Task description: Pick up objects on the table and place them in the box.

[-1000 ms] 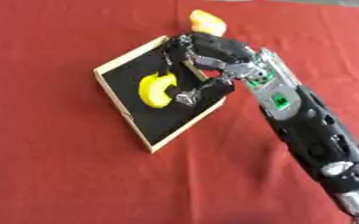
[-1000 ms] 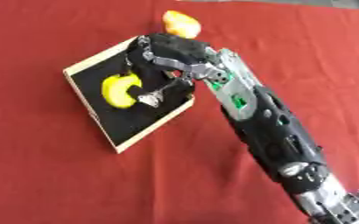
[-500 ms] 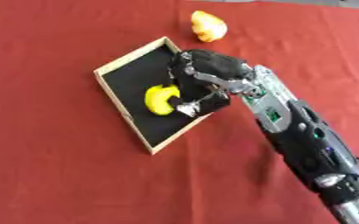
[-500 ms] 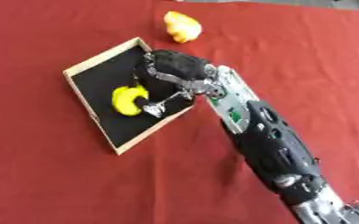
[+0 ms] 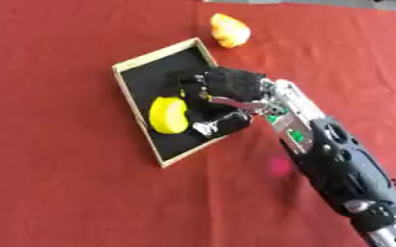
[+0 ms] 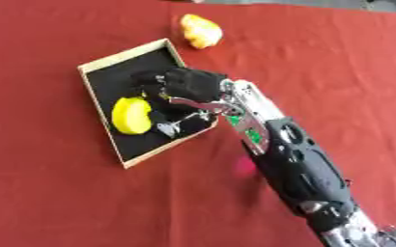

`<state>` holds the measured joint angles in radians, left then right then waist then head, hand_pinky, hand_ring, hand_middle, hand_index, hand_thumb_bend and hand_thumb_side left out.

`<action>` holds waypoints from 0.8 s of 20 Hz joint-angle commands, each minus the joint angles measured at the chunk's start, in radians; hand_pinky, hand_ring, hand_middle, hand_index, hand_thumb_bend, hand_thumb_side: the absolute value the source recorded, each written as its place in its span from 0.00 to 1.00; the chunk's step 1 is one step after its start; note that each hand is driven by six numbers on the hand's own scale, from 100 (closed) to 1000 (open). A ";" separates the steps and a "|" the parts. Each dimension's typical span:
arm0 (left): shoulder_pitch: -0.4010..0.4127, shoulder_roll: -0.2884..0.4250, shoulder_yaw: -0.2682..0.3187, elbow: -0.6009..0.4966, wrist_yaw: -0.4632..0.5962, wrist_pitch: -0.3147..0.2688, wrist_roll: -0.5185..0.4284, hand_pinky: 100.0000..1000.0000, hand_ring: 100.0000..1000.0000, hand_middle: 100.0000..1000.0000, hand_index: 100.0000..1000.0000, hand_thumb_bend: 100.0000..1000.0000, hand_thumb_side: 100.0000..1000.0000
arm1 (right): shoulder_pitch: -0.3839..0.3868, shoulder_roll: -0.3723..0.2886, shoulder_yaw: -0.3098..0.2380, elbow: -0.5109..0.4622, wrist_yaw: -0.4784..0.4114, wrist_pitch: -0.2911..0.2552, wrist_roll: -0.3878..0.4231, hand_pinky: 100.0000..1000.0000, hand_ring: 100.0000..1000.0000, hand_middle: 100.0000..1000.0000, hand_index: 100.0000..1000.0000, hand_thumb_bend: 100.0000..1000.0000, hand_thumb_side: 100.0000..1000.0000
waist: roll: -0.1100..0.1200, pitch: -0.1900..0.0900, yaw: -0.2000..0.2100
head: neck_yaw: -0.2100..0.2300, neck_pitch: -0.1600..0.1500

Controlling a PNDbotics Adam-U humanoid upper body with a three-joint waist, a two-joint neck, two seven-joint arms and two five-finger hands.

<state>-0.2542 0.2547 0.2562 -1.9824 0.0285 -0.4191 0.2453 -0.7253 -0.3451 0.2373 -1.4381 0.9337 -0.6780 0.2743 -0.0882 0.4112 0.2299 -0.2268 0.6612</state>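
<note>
Hand position first: my right hand [image 5: 227,94] sits over the right half of the box [image 5: 125,67], fingers stretched out and held open, dark against the black lining. Whether a fingertip touches the yellow piece [image 5: 168,115] I cannot tell; it lies just left of the fingers, already on the box floor near the left wall, its long axis running roughly top to bottom of the frame. I judge that one delivered, and I read the hand as holding nothing, though the dark fingers blur into the lining.

What matters for my next move is the orange object [image 5: 229,30]. It rests on the red desk [image 5: 58,183] in the upper middle of the frame, just beyond the box's top corner, so it lies up and slightly right of my hand, near but apart. It looks lumpy, a little longer across than top to bottom. The right arm enters from the lower right and is the only one showing; the left hand appears in neither view, so the right is plainly the nearer.
</note>
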 commanded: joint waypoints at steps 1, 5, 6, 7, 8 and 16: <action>-0.002 0.011 0.001 -0.018 0.006 0.001 -0.003 0.84 0.66 0.78 0.88 0.00 0.69 | 0.001 -0.006 -0.024 -0.032 0.065 0.017 -0.040 0.95 1.00 0.90 0.94 0.00 0.10 | 0.006 -0.023 -0.002 | 0.003 -0.014; -0.002 0.012 0.001 -0.018 0.007 0.003 -0.004 0.84 0.66 0.78 0.88 0.00 0.69 | 0.006 -0.010 -0.038 -0.062 0.084 0.036 -0.107 0.94 1.00 0.90 0.93 0.00 0.03 | 0.005 -0.026 -0.002 | 0.005 -0.013; -0.002 0.011 0.001 -0.018 0.007 0.003 -0.005 0.84 0.66 0.78 0.88 0.00 0.69 | 0.005 -0.012 -0.043 -0.069 0.078 0.039 -0.123 0.94 1.00 0.90 0.93 0.00 0.03 | 0.005 -0.027 -0.003 | 0.006 -0.012; -0.003 0.011 0.000 -0.018 0.007 0.003 -0.005 0.84 0.66 0.78 0.88 0.00 0.69 | 0.003 -0.015 -0.049 -0.075 0.069 0.044 -0.138 0.93 1.00 0.89 0.93 0.00 0.00 | 0.005 -0.028 -0.003 | 0.007 -0.012; -0.003 0.011 0.000 -0.018 0.007 0.004 -0.006 0.84 0.66 0.78 0.88 0.00 0.69 | -0.002 -0.018 -0.057 -0.083 0.057 0.049 -0.153 0.93 1.00 0.89 0.93 0.00 0.00 | 0.005 -0.029 -0.003 | 0.008 -0.011; -0.005 0.012 -0.004 -0.018 0.011 0.007 -0.011 0.84 0.66 0.78 0.88 0.00 0.69 | -0.076 -0.063 -0.087 -0.104 -0.068 0.089 -0.225 0.90 0.95 0.85 0.90 0.00 0.07 | 0.004 -0.041 -0.003 | 0.012 -0.006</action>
<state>-0.2543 0.2546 0.2534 -1.9824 0.0358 -0.4123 0.2384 -0.7816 -0.3770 0.1639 -1.5161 0.8919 -0.5948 0.0601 -0.0897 0.3973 0.2271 -0.2175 0.6584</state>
